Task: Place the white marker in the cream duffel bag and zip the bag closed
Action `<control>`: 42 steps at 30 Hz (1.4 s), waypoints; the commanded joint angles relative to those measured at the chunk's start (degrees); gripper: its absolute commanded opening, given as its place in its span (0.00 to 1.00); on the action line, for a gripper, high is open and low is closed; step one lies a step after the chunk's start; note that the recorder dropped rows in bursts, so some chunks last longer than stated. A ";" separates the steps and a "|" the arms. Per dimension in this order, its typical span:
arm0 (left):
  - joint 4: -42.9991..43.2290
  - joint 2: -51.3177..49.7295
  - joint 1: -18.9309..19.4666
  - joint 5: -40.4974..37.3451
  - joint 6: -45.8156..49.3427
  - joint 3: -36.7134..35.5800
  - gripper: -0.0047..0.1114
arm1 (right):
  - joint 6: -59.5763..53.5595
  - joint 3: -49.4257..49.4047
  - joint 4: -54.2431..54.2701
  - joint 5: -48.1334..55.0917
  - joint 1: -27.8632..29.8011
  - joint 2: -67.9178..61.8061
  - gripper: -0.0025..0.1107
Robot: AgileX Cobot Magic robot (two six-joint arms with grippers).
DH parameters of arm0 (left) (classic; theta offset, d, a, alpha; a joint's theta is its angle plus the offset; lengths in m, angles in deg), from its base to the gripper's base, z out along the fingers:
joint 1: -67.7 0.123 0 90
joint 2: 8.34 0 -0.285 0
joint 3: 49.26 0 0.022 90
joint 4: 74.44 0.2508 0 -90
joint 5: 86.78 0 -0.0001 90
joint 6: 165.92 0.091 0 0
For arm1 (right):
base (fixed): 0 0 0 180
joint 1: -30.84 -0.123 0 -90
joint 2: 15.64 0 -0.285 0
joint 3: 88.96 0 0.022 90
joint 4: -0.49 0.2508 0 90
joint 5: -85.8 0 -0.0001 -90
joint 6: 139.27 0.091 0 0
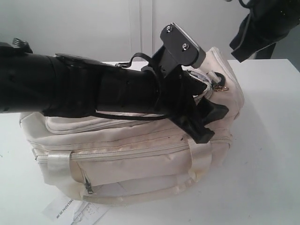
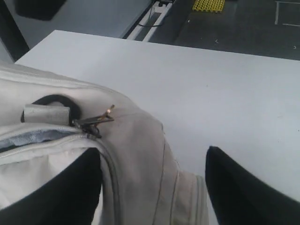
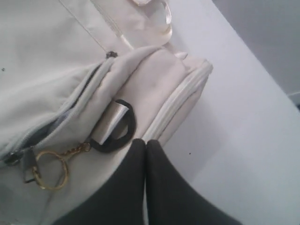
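The cream duffel bag (image 1: 140,154) lies on the white table, and its right end fills the wrist views (image 2: 136,154) (image 3: 56,70). My left gripper (image 1: 211,124) (image 2: 152,187) is open and straddles that end of the bag. One finger rests on the top by the zip and the other hangs past the end. The zip slider with its gold key ring (image 3: 47,171) (image 2: 93,123) sits near the black D-ring (image 3: 119,129) (image 2: 51,101). Grey lining shows in a narrow gap along the zip. My right gripper (image 3: 145,147) (image 1: 239,49) is shut and empty just beyond the bag's end. No white marker is in view.
A printed white paper tag (image 1: 70,211) lies at the table's front edge under the bag. The left arm (image 1: 70,89) stretches across the top of the bag. Bare table (image 2: 211,84) extends to the right of the bag, with the table edge and floor beyond it.
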 commanded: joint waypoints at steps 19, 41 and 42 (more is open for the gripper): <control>-1.28 -4.07 -0.38 11.79 -0.50 1.80 0.35 | 11.67 -0.92 25.62 13.48 11.14 -9.27 0.48; -1.28 -4.07 -0.38 8.84 -0.50 1.80 0.04 | -15.63 -1.82 29.44 12.41 10.63 -10.28 0.46; -1.28 -4.07 -0.38 8.84 -0.50 1.80 0.04 | -16.34 -1.52 29.44 12.41 10.63 -9.77 0.46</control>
